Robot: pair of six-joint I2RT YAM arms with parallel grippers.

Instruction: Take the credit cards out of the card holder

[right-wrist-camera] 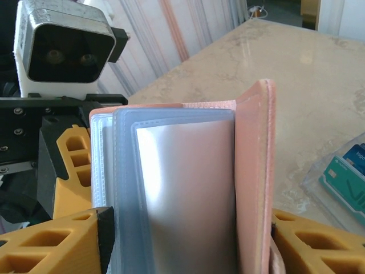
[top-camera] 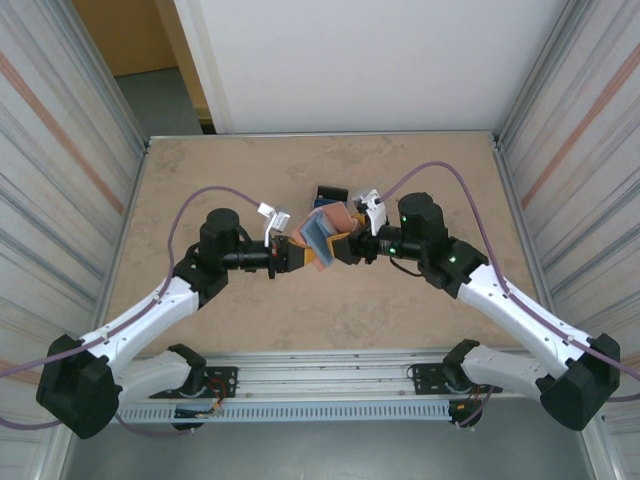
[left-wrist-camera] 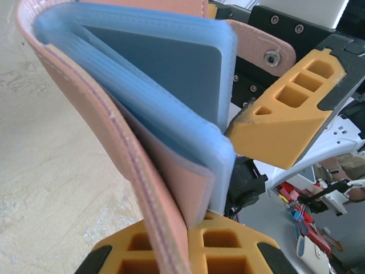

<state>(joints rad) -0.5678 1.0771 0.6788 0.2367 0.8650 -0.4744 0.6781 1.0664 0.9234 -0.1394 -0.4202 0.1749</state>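
Nearest us, above the middle of the table point(top-camera: 200, 180), the left gripper point(top-camera: 291, 256) clamps the salmon cover of the card holder point(top-camera: 322, 235), which we see held upright and partly open. The right gripper point(top-camera: 347, 248) is open around its blue-grey sleeves and the opposite cover. Just beyond the holder, a dark card point(top-camera: 330, 193) lies on the table; a teal card point(right-wrist-camera: 348, 182) in a clear sleeve lies there too.
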